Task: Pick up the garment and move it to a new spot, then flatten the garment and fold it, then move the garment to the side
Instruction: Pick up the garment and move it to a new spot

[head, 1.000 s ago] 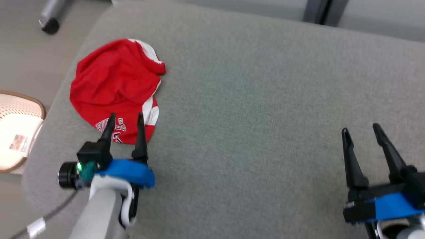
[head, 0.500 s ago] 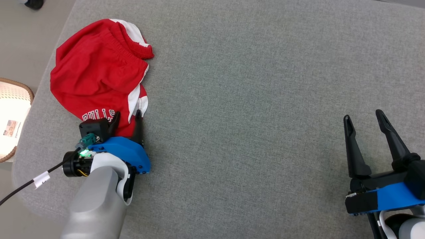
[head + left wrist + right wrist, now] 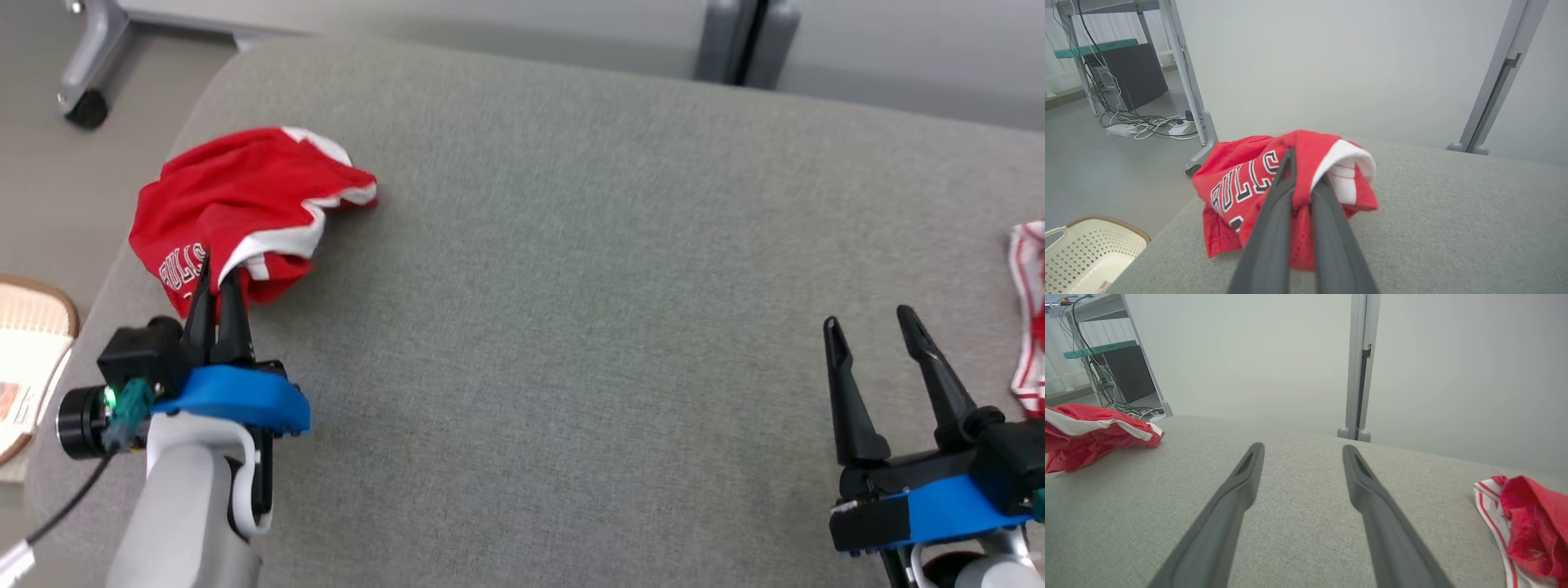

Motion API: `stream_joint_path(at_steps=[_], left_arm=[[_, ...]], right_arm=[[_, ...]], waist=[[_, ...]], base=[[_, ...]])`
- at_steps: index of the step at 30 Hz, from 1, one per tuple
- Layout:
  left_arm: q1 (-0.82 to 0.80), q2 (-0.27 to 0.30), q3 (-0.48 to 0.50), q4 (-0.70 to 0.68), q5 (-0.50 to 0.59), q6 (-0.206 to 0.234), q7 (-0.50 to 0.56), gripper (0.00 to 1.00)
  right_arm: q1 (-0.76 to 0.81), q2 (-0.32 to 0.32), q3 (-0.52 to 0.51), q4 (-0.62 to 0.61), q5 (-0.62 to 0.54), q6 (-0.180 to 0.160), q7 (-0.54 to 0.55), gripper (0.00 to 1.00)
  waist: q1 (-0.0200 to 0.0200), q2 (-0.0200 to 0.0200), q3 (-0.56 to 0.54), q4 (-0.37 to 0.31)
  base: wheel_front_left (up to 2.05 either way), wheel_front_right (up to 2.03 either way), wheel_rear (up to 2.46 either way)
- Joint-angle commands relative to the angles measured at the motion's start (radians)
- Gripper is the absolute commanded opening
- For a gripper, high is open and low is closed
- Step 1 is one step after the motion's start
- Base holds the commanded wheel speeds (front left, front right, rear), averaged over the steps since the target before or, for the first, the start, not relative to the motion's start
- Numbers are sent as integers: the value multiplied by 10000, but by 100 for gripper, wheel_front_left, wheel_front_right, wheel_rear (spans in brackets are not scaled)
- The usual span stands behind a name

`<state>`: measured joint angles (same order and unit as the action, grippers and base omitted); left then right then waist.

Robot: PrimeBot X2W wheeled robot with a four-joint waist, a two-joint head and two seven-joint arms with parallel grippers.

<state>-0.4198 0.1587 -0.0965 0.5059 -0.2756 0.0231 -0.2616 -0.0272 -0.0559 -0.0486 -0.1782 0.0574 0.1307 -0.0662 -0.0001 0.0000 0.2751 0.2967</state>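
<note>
Soft, even light is falling; faint shadow is pooling beneath the left gripper [image 3: 215, 269], its fingers [image 3: 1272, 232] blurring close up.

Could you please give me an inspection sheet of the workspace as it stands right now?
Surface: grey fabric cushion, mostly bare.
Job's things: red shorts, bunched at the far left corner, gripped edge raised.
Clutter: red-and-white cloth at the right edge.
Pincers: left pincer shut on the shorts' near edge; right pincer open over bare cushion, holding nothing.
Cables: black cable at the left wrist; loose cables on the floor under a desk.
Surroundings: basket on the floor left of the cushion; desk leg; grey post; pale wall.
</note>
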Motion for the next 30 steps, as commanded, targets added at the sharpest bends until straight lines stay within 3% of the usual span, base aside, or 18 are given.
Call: stream_joint_path(at_steps=[1,8,14,16,23,30], left_arm=[[549,39,58,-646,231,81,-42,0],[2035,60,-259,-2640,672,120,-31,0],[2431,-177,-1306,-3904,915,-319,620,0],[2412,-251,-1510,-4031,949,-414,745,0],[1696,-741,-3453,-4152,1153,-1139,1214,0],[1085,-944,-5194,-3404,896,-1468,1263,0]], right_arm=[[207,37,32,123,127,1,-142,100],[700,53,161,368,494,1,-322,100],[972,49,240,372,855,1,-358,100],[974,51,281,340,881,3,-358,100],[767,50,360,477,1170,3,-602,100],[504,52,373,864,1521,1,-995,100]], waist=[[1,0,-687,-497],[1,0,-1737,-1089],[1,0,-2002,-1933],[1,0,-1949,-2136],[1,0,-1062,-3895],[1,0,-236,-4903]], base=[[0,0,0],[0,0,0],[0,0,0],[0,0,0],[0,0,0],[0,0,0]])
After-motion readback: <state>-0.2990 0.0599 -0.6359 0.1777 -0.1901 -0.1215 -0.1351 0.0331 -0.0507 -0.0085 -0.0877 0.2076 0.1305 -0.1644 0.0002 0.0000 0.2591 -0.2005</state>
